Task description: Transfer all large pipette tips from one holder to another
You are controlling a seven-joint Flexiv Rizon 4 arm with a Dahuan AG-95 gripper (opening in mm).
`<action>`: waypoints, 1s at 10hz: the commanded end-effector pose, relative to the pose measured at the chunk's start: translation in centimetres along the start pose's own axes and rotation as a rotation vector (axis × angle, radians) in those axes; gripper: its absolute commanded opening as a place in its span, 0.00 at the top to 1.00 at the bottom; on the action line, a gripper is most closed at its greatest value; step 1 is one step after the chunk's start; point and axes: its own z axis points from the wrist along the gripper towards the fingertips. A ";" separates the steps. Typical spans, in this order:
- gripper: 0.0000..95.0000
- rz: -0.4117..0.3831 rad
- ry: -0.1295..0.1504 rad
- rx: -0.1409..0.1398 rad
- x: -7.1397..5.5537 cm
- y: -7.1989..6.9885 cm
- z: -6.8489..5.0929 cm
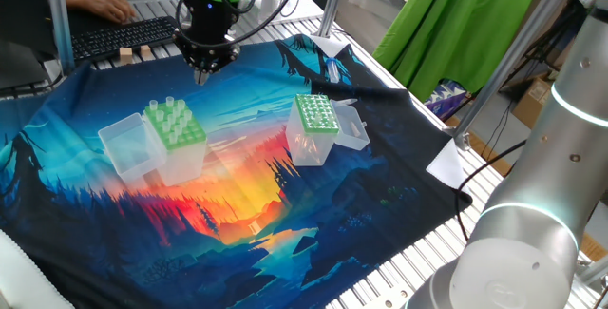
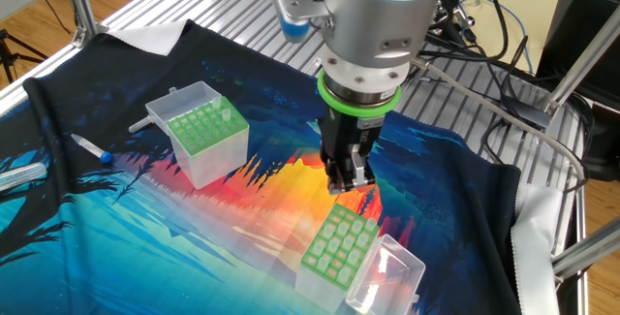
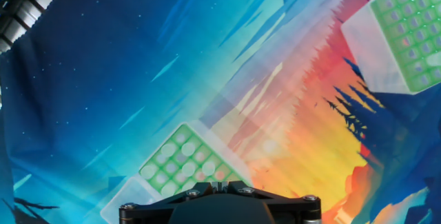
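Gripper [image 1: 201, 75] hangs shut and empty over the cloth, pointing down. Left of centre in one fixed view, the holder [image 1: 177, 134] carries the large pipette tips [image 1: 167, 109], upright in its wide holes; how many is unclear. They look light, thin-walled, slick, so grasp the wider top collar gently. Further right stands the narrower box [image 1: 314, 128].

hand view's bottom edge cuts off the wide-holed holder [image 3: 187, 163], and the gripper [image 3: 220, 214] body hides its fingertips.
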 end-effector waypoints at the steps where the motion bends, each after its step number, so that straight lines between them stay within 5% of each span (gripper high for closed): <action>1: 1.00 -0.045 0.017 -0.011 0.0 0.0 0.0; 10: 1.00 -0.273 0.036 -0.051 0.0 0.0 0.0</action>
